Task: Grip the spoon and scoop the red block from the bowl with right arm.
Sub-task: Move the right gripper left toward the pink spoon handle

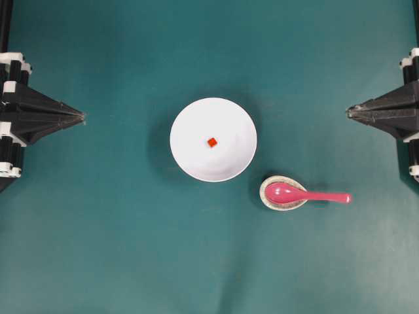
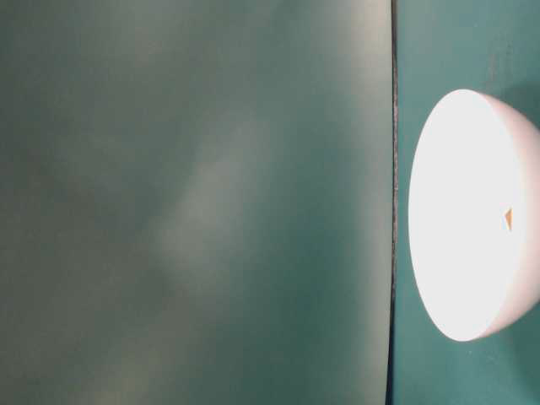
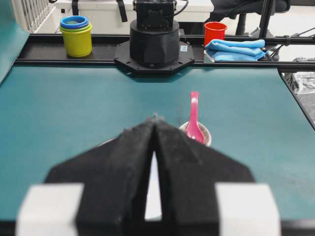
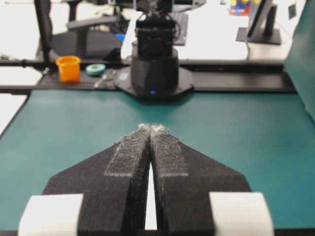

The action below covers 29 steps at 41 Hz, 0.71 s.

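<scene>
The spoon (image 1: 302, 194), glossy magenta-pink, lies with its scoop cradled in a small speckled grey-white spoon rest (image 1: 283, 193) and its handle sticking out over the teal table (image 1: 118, 261) toward the right side of the overhead view. It sits just below and to the right of the bowl (image 1: 213, 139), close to it but not touching. The left wrist view shows the same spoon (image 3: 193, 123) lengthwise, scoop nearest the camera in the rest (image 3: 206, 135), handle pointing away toward the opposite arm's base.

The bowl is plain, round and white, near the middle of the table. The red block (image 1: 212, 142) rests alone on the bowl's floor, close to its centre. In the table-level view the bowl (image 2: 472, 215) glares white at the right edge, with only a small orange sliver of the block (image 2: 508, 218) visible.

The right gripper (image 1: 349, 112) is at the right edge of the overhead view, well apart from the spoon and bowl, pointing toward the middle of the table. Its 2 fingers meet at the tips, pinched together with nothing between them; the right wrist view shows the same (image 4: 151, 129). The left gripper (image 1: 82, 118) mirrors it at the left edge, its fingers also pressed together and empty (image 3: 155, 119).
</scene>
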### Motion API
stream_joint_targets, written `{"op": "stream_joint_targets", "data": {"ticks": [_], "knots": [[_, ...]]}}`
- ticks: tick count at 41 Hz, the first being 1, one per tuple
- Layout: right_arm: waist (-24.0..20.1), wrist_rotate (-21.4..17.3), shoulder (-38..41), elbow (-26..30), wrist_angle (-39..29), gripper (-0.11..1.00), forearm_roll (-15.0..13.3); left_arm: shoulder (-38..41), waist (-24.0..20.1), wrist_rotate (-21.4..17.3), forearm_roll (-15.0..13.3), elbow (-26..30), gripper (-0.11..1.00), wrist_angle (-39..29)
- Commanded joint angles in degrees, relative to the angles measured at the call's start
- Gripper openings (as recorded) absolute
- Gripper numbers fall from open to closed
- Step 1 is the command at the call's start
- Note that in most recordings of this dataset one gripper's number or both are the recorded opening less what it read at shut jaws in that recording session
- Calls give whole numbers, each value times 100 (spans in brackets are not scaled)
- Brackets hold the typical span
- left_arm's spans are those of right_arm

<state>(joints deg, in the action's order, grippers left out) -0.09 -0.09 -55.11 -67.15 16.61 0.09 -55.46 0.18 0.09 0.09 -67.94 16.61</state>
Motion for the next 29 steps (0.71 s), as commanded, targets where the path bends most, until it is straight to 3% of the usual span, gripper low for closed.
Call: {"op": "stream_joint_targets", "data": {"ticks": [1,2,6,22,25,29], "knots": [[-35,-70,70,88,9,0,35,26,-9,-44,105,176,0,-193],[-35,-176,237,53,-123,0,229,9,-9,35,97,185,0,-352],[-62,-378,501,26,-105,0,448,-18,-9,70,97,185,0,-422],[-527,-563,1644,-229,299,1,396,-26,-9,0,105,185,0,-431],[-738,-598,1872,-308,352,17,527,-35,-9,0,105,185,0,-439],[-976,-598,2162,-439,457,47,949,-26,-9,0,97,185,0,-431]]}}
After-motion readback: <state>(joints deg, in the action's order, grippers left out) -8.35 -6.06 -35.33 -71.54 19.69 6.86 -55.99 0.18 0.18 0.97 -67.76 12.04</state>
